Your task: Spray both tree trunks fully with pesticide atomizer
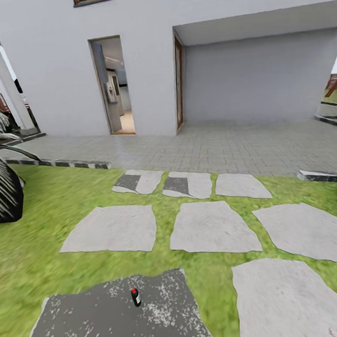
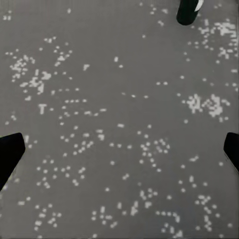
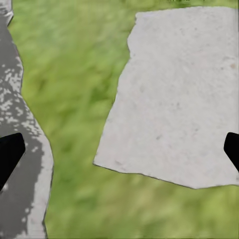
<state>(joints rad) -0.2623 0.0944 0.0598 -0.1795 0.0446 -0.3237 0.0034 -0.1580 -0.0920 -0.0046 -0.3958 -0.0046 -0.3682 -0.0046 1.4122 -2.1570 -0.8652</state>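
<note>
The pesticide atomizer point(image 1: 136, 297), a small dark bottle with a red cap, stands upright on a dark speckled stone slab point(image 1: 98, 319) in the lawn just in front of me. In the left wrist view the bottle's dark base point(image 2: 188, 12) shows at the frame's edge, well away from my left gripper point(image 2: 119, 149), which hangs open above the slab. My right gripper point(image 3: 119, 152) is open too, over grass point(image 3: 74, 99) and a pale stepping stone point(image 3: 179, 99), holding nothing. The two thick-trunked trees are out of view.
Pale stepping stones point(image 1: 213, 228) lie in the grass towards a paved terrace point(image 1: 212, 148) and a white house with an open doorway point(image 1: 113, 87). A dark striped-leaf plant point(image 1: 2, 192) stands at the left. Bits of brown fence point(image 1: 336, 84) show at the sides.
</note>
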